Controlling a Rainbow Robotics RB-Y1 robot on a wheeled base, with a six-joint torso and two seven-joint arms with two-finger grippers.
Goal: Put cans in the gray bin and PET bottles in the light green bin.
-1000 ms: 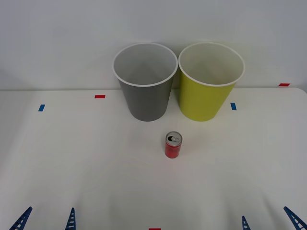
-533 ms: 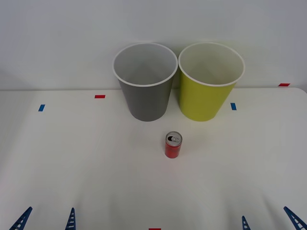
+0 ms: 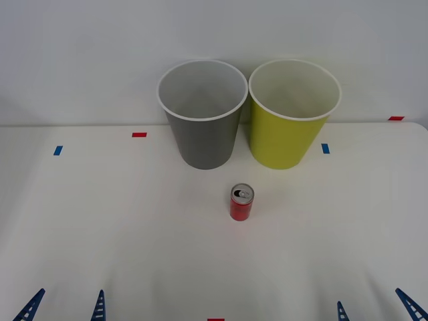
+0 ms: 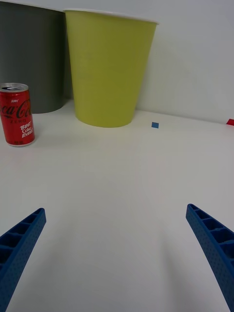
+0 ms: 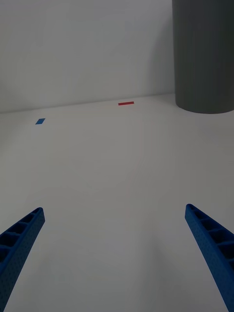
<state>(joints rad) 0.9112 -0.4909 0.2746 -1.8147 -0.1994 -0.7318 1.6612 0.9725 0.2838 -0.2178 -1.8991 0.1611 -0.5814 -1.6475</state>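
Standing upright on the white table [image 3: 100, 227] is the red can [image 3: 241, 202], silver top and pull-tab turned up, set apart from everything else. It is placed just in front of the two bins, roughly before the gap between them and a little toward the gray one. The gray bin [image 3: 202, 127] is seen behind it to the left, and the light green bin [image 3: 291, 127] is found right beside that, their white rims touching or very nearly so; both are upright against the pale wall, with pale insides.

From the right wrist view, the can [image 4: 16, 121] is caught with white lettering on its side, the light green bin [image 4: 109, 68] beyond it and the gray bin [image 4: 31, 58] further across.

Down at the near edge, the left gripper [image 3: 64, 306] is held low with its blue ribbed fingers spread wide, nothing between them. The right gripper [image 3: 376, 307] is likewise parted and unloaded, well apart from the can. Small red and blue tape marks [image 3: 139, 134] are dotted over the tabletop.
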